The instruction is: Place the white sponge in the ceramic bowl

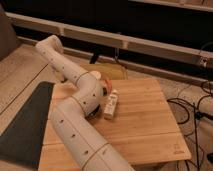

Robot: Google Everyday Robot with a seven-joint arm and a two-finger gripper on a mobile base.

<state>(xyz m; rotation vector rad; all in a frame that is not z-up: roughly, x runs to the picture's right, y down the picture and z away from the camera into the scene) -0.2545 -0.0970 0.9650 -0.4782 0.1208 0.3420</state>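
**Bottle's on the table, arm hogging the shot**

Camera view: the white bottle (111, 105) lies on the wooden table (150, 125), just right of the elbow of the arm (75, 130). The arm snakes off to the upper left. The gripper is partly hidden under the forearm, clenched tight, and I can't tell if it's got anything. There's a dark mat (25, 125) on the left.

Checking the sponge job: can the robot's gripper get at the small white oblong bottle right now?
Probably not yet. The small white oblong bottle lies uncovered on the wooden table beside the white robot arm, but the gripper, fingers shut, is partly hidden under the arm's forearm.
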